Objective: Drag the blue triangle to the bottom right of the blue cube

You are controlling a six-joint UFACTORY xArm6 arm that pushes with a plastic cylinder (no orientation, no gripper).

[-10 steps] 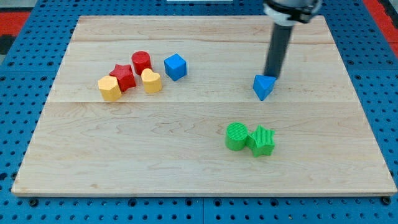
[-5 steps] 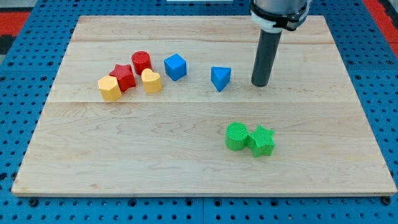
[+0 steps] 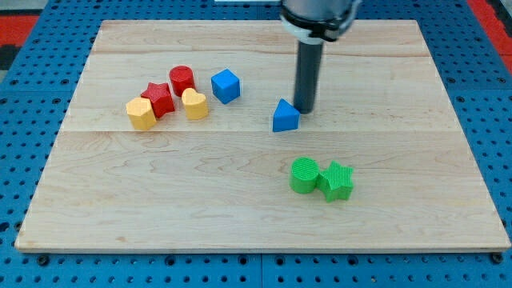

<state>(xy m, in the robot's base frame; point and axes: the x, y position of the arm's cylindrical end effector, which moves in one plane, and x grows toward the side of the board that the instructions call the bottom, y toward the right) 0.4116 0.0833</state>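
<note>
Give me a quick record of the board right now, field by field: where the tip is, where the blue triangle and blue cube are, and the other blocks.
tip: my tip is just to the upper right of the blue triangle, close against it
blue cube: to the view's left of the triangle and slightly higher, apart from it
left cluster: red cylinder, red star, yellow heart and a second yellow block, packed close
lower pair: green cylinder and green star, side by side
surface: wooden board
</note>
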